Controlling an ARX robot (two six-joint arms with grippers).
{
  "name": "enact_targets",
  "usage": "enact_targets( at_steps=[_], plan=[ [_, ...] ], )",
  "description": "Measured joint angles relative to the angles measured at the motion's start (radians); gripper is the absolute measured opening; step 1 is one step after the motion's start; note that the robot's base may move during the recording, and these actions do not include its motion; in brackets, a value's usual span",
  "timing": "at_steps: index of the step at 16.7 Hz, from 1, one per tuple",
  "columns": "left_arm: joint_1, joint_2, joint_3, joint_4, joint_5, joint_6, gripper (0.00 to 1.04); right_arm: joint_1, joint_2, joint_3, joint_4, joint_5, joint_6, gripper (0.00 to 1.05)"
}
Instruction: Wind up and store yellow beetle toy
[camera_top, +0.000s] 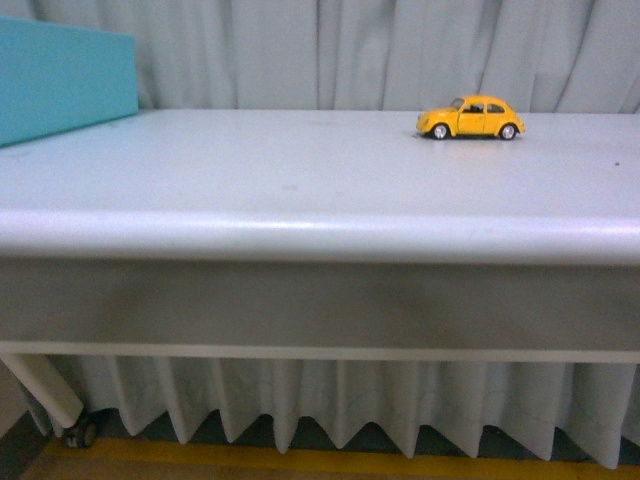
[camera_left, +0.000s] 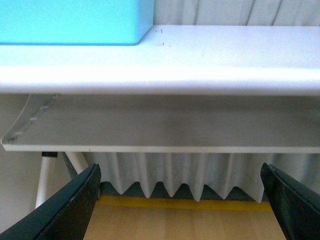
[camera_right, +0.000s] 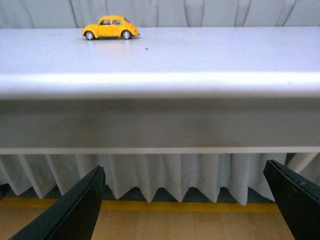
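- A small yellow beetle toy (camera_top: 470, 118) stands on all four wheels on a pale grey table (camera_top: 300, 180), seen side-on.
- In the front view the toy sits near the far edge of the tabletop, to the right of centre, close to the grey curtain (camera_top: 350, 50) that hangs behind the table.
- Nothing touches the toy, and the tabletop around it is bare.
- A turquoise bin (camera_top: 60, 80) sits on the far left of the table, well apart from the toy. Only part of the bin is in view.
- The left gripper (camera_left: 180, 172) shows in its wrist view as two dark fingers (camera_left: 75, 200) spread wide, with nothing between them. It sits in front of the table, below the level of the tabletop, facing the table's edge under the bin.
- The right gripper (camera_right: 184, 170) is also spread wide and holds nothing. It too sits low in front of the table edge, and its wrist view shows the toy far across the tabletop.
- A pleated grey skirt (camera_top: 350, 400) hangs under the table.
- Below the skirt, a yellow stripe (camera_top: 300, 460) runs along the floor.
- A table leg with a caster wheel (camera_top: 80, 432) shows at lower left in the front view.
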Motion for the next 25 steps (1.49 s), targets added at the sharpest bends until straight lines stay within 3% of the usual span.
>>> enact_targets(
  at_steps=[25],
  plan=[
    [0.000, 0.000, 0.000, 0.001, -0.001, -0.001, 0.98, 0.000, 0.000, 0.000, 0.001, 0.000, 0.006, 0.98]
  ],
)
